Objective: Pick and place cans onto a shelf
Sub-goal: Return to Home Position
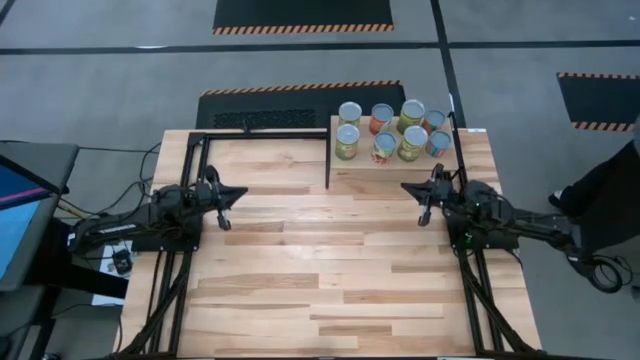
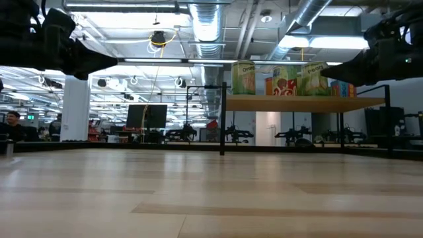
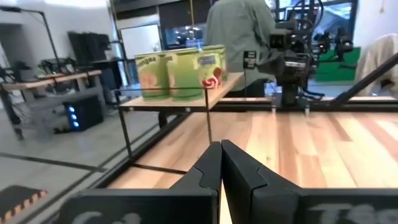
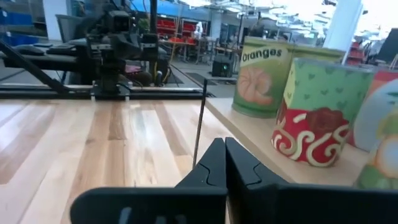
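Note:
Several cans (image 1: pixel 392 131) with silver lids and green, yellow and red-orange labels stand upright on the light-wood shelf (image 1: pixel 400 165) at the table's far right; they also show in the low view (image 2: pixel 281 78). My left gripper (image 1: pixel 224 207) is shut and empty above the table's left side. My right gripper (image 1: pixel 423 203) is shut and empty just near of the shelf. In the right wrist view a green can marked "Oranges" (image 4: pixel 261 76) and a green-and-red can (image 4: pixel 314 118) stand close by on the shelf board (image 4: pixel 280 149).
A thin black metal frame (image 1: pixel 260 132) stands at the table's far left, beside the shelf. A person (image 3: pixel 239 43) stands beyond the table's right side. The plank tabletop (image 1: pixel 320 270) stretches between and near of the two arms.

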